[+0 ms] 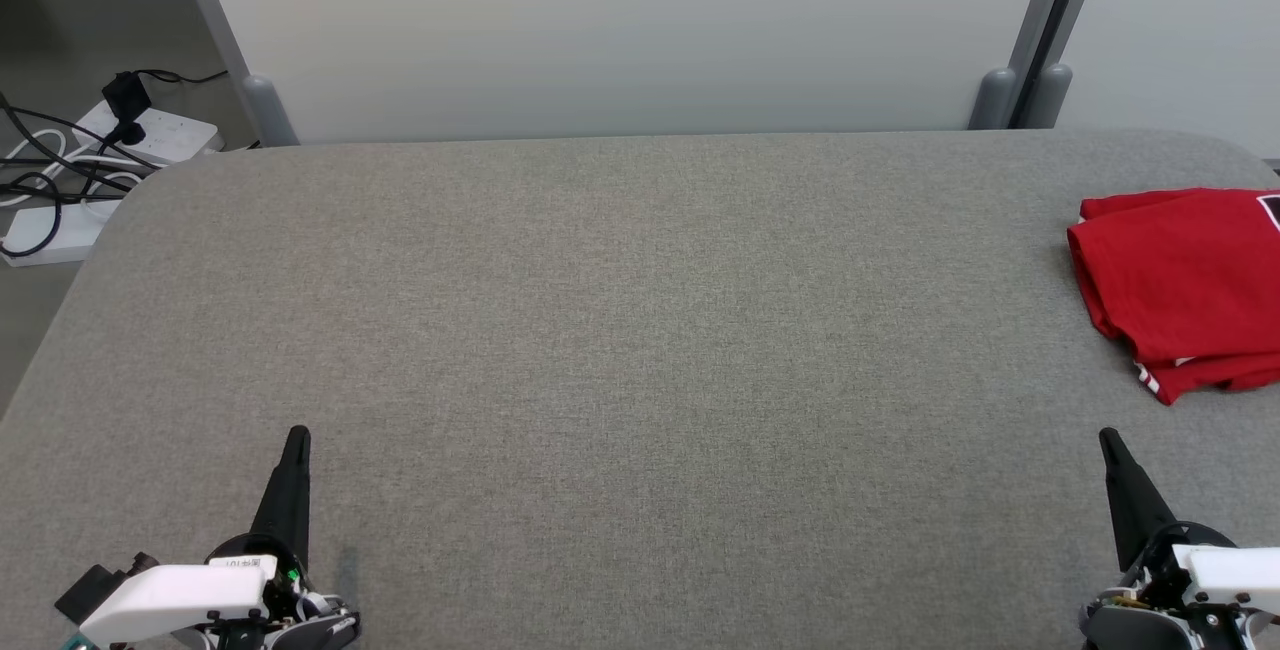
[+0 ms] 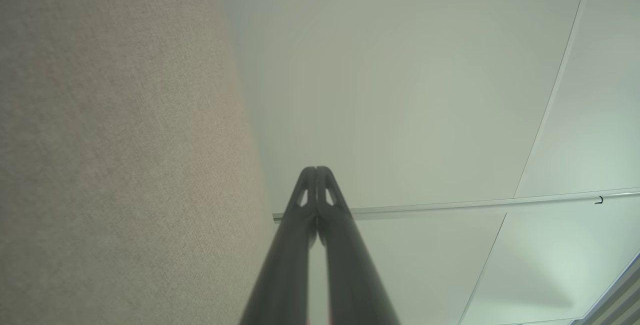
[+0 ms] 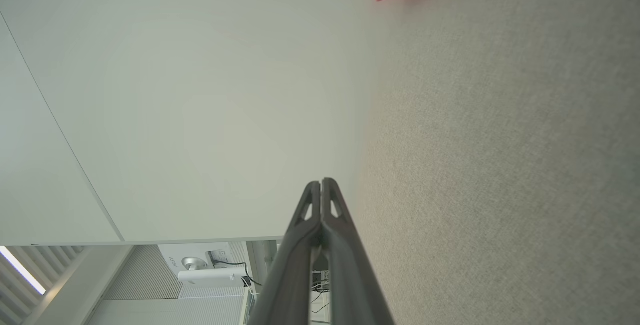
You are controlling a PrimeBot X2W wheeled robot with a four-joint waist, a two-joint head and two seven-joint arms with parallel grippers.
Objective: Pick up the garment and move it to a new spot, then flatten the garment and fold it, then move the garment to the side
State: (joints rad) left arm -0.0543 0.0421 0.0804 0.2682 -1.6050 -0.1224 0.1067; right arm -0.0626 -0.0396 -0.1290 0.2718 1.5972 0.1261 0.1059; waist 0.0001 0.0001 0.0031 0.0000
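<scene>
On table (image 1: 640, 330), far rt — garment (image 1: 1180, 280), skewed

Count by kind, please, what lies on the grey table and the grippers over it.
red garment: 1
grippers, both shut (left gripper, right gripper): 2
Total: 3

- 1 garment (image 1: 1180, 280), red (cut off by the head view's right edge).
- 1 worktop (image 1: 640, 330), grey.
- 2 claws: left claw (image 1: 297, 442), right claw (image 1: 1108, 442).
- 4 dark fingers (image 2: 292, 255), two per claw.
- 2 white power strips on the floor: far power strip (image 1: 165, 135), near power strip (image 1: 45, 230).
- 1 black plug (image 1: 125, 90) at the far strip.
- 3 grey partition feet (image 1: 262, 102): one at left, two at right.
</scene>
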